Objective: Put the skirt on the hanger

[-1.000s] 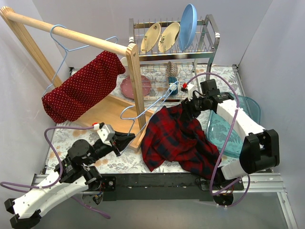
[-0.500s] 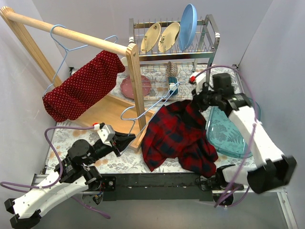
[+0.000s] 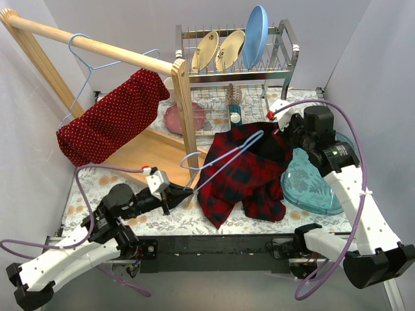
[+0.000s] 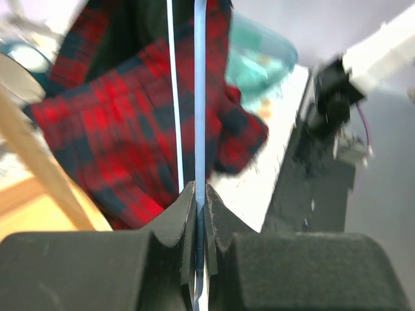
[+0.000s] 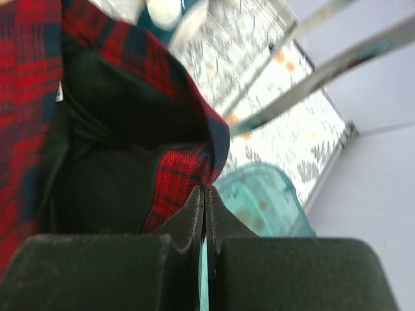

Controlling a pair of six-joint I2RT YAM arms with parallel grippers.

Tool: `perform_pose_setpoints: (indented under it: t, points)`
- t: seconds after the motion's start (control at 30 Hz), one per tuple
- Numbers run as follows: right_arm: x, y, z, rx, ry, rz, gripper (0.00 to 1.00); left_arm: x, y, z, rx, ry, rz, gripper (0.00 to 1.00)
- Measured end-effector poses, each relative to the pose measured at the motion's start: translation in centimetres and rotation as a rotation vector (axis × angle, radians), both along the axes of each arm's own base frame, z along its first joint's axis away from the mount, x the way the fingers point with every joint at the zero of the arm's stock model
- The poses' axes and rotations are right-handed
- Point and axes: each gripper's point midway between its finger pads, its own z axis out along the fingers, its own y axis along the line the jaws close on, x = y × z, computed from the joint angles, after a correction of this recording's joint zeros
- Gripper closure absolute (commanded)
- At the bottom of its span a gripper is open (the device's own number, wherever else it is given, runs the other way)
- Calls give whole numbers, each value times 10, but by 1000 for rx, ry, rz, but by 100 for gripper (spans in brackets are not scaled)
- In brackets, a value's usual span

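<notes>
The red polka-dot skirt (image 3: 110,120) hangs at the left, draped on a light-blue wire hanger (image 3: 81,52) hooked over the wooden rail (image 3: 97,46). A second light-blue wire hanger (image 3: 224,155) reaches over the red plaid skirt (image 3: 249,175). My left gripper (image 3: 188,192) is shut on its near end. In the left wrist view the wire (image 4: 200,97) runs straight out from the left gripper (image 4: 200,194), whose jaws are pinched on it. My right gripper (image 3: 285,133) is shut on the skirt's far right edge; the right wrist view shows plaid cloth (image 5: 181,175) pinched at the right gripper (image 5: 205,191).
A metal dish rack (image 3: 285,58) with plates stands at the back. A pink plate (image 3: 181,116) lies under it. The rail's wooden post (image 3: 185,110) and base board (image 3: 142,155) sit left of the plaid skirt. A teal tray (image 3: 318,181) lies at the right.
My right gripper closed on the plaid skirt's edge and swung right and up, dragging the skirt with it. My left gripper moved right, carrying the second hanger over the skirt.
</notes>
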Motion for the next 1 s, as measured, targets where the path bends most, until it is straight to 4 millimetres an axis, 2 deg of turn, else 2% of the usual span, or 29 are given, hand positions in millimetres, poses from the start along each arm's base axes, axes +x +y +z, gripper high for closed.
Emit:
perform_pose_setpoints:
  t: [0.03,0.1,0.2,0.3,0.4,0.53,0.7,0.83,1.0]
  points:
    - [2,-5,-11,-34,14,-17,99,-1,-5,-8,28,17,-22,100]
    - [2,-12,-19,-70,24,-34,99,-1,-13,-21,77,46,-53,100]
    - [5,-15,-14,-98,-4,-39,99,1,-25,-43,170,97,-92,100]
    - [6,-15,-3,-107,-37,-23,99,4,-31,-55,237,125,-109,100]
    - [5,-12,13,-105,-78,2,99,8,-33,-54,267,119,-106,100]
    - [-3,-12,31,-113,-138,34,99,19,-36,-36,278,84,-78,100]
    - [-15,-17,42,-137,-178,54,99,28,-30,-23,290,54,-23,100]
    - [-22,-13,55,-124,-193,87,99,35,-29,-23,327,61,4,100]
    - [-30,-1,72,-83,-212,155,99,47,-36,-36,406,85,22,100]
